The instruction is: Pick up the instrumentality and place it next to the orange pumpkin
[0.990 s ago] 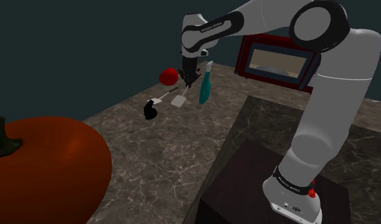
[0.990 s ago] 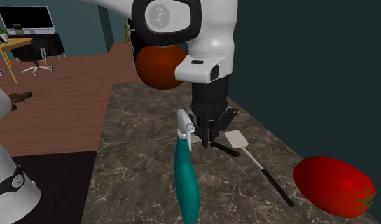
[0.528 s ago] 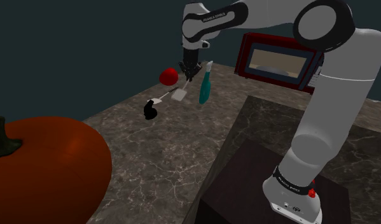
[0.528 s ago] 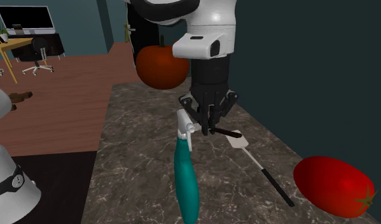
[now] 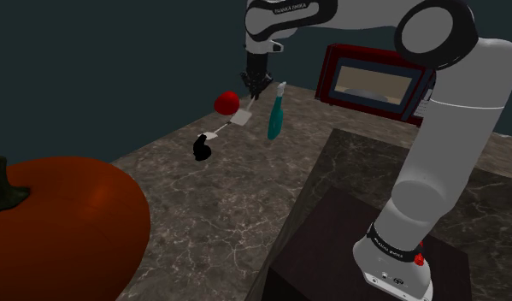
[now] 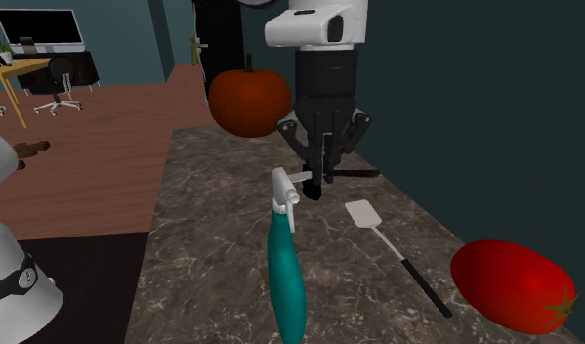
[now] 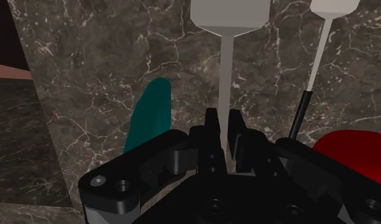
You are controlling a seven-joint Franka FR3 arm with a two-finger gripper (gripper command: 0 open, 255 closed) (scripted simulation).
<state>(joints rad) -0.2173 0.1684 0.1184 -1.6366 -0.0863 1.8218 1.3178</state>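
The black gripper (image 6: pixel 325 181) hangs above the dark stone counter (image 5: pixel 203 214), and its two fingers are pinched shut on the thin middle of a spatula (image 6: pixel 356 172). The spatula is up in the air and not touching the counter. It lies flat and sideways across the fingers. In the second exterior view its black handle sticks out to the right, and its other end points toward the top of the teal spray bottle (image 6: pixel 285 279). In the wrist view the white flat end (image 7: pixel 230 14) pokes out past the fingers. A second spatula (image 6: pixel 362 213) lies on the counter below, just beside a red tomato (image 6: pixel 513 285), and nothing is holding it. The big orange pumpkin (image 5: pixel 66 231) is well apart from the gripper. In the shoulder view it sits at the lower left, down the long counter. In the second exterior view it is the round shape (image 6: pixel 247 102) behind the arm. So I think the arm has to carry the spatula a long way along the counter, away from the bottle and tomato. The bare counter beside the pumpkin looks like a good place to put it down.
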